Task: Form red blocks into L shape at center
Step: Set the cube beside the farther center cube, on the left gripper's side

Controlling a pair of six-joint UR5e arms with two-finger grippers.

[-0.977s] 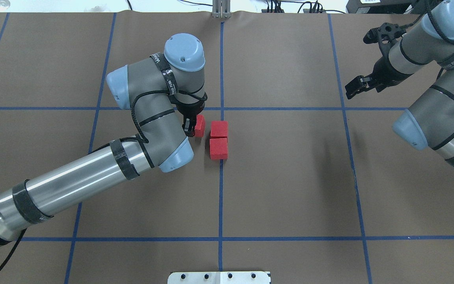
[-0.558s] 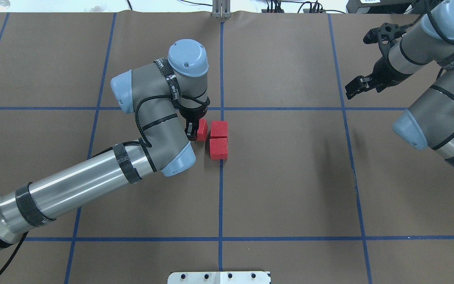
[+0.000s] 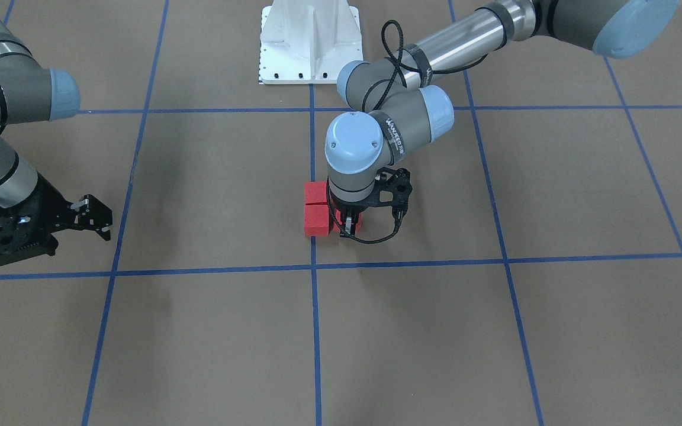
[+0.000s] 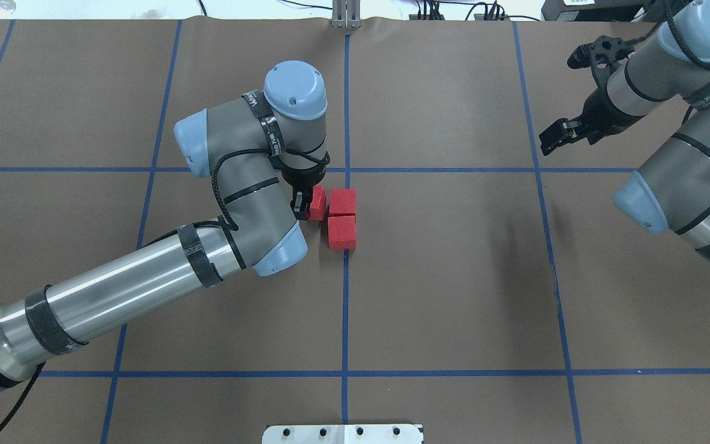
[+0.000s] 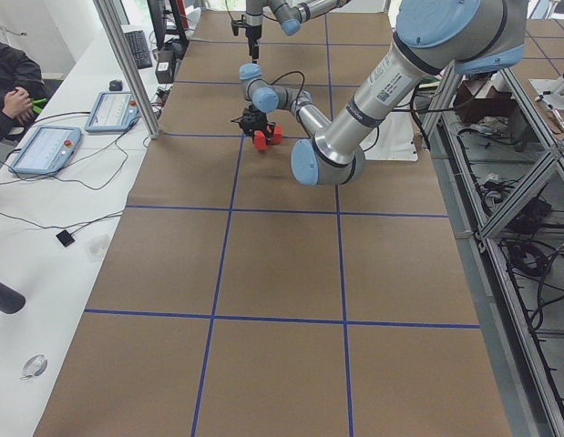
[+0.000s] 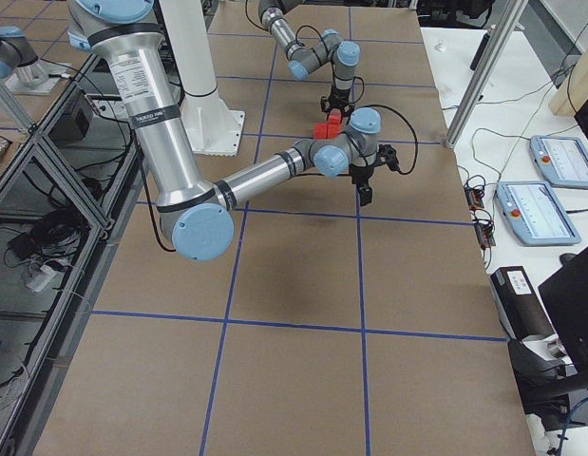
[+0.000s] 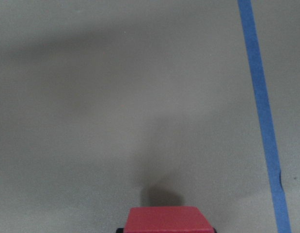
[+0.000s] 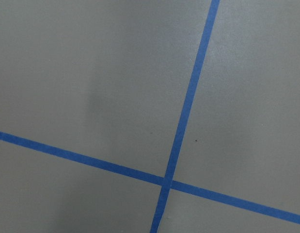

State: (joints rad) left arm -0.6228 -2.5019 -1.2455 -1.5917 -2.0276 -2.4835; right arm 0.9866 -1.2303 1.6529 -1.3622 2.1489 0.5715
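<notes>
Left gripper (image 4: 309, 206) clamped one small matte red cube (image 4: 318, 202), its edge just beside two matching cubes (image 4: 342, 217) astride the blue tape line (image 4: 345, 296).

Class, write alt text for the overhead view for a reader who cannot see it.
The left claw grips a red block close beside the farther of two touching red blocks on the centre line, nearly forming an L. The right claw hangs open far to the right.

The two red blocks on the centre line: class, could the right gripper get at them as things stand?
Probably yes. The right gripper is open, with only floor between it and the two red blocks. The left gripper, holding the third red block, crowds only their far side.
</notes>
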